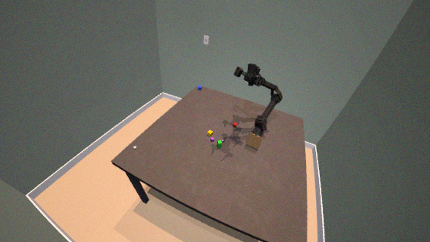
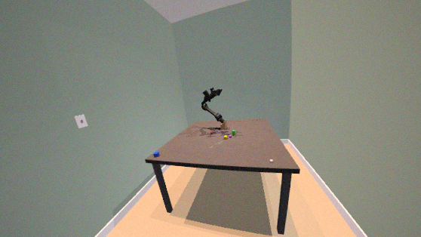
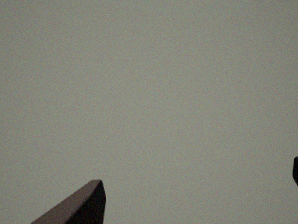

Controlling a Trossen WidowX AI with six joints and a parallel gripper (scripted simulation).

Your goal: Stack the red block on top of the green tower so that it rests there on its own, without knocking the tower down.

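The red block (image 1: 235, 124) (image 2: 211, 133) lies on the table (image 1: 185, 166) (image 2: 188, 152), out on the arm's side of the other small objects. The green tower (image 1: 220, 144) (image 2: 234, 133) stands upright near the middle of the table, short and narrow, with nothing red on it. My gripper (image 1: 238, 72) (image 3: 199, 179) is raised high above the table, far from both. In the wrist view its two fingertips stand wide apart with only plain wall between them, so it is open and empty. The wrist view shows neither the block nor the tower.
A purple object (image 1: 212, 139) (image 2: 230, 136) and a yellow object (image 1: 209, 132) (image 2: 225, 137) lie close beside the green tower. A blue block (image 1: 199, 88) (image 2: 156, 154) is at a far corner. A small pale object (image 1: 135, 147) (image 2: 271, 161) lies near the table's edge.
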